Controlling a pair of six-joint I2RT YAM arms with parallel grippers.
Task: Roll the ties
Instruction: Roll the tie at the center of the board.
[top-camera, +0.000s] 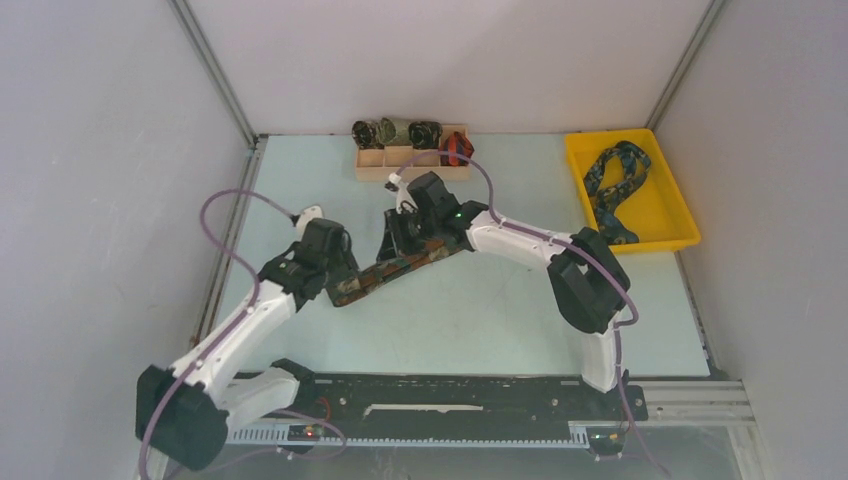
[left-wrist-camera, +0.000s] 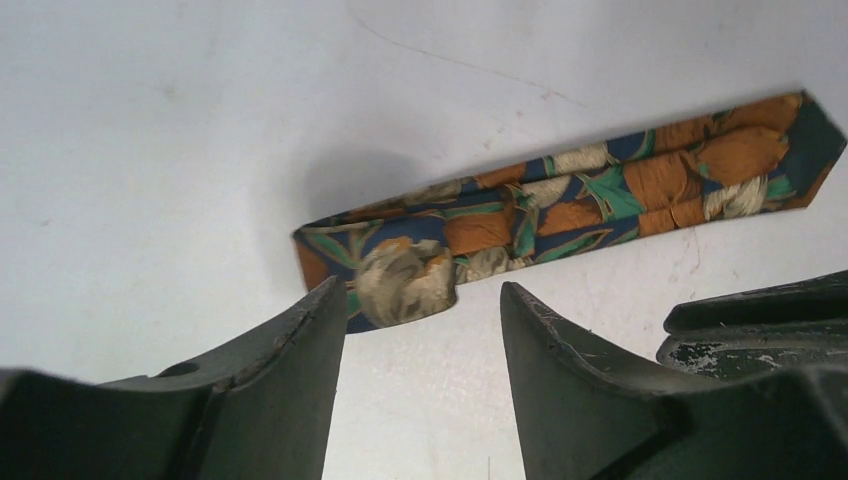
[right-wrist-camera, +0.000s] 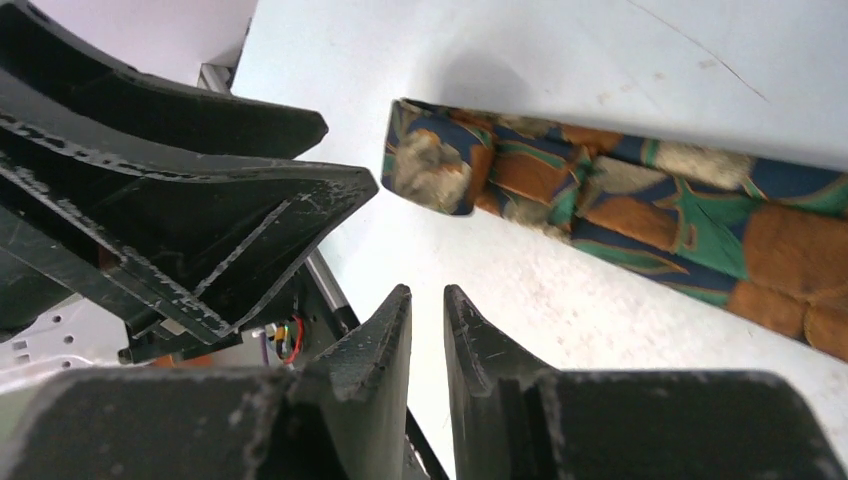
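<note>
While the brown-orange-green tie (left-wrist-camera: 600, 195) lies flat on the table (left-wrist-camera: 150, 120), the left gripper (left-wrist-camera: 420, 300) — fingers spread, empty — should pinch its folded end squarely as the right gripper (right-wrist-camera: 428, 300), nearly closed and empty, hovers above the table.

Overhead rear view; wrist views sharing tie (left-wrist-camera: 600, 190)
</note>
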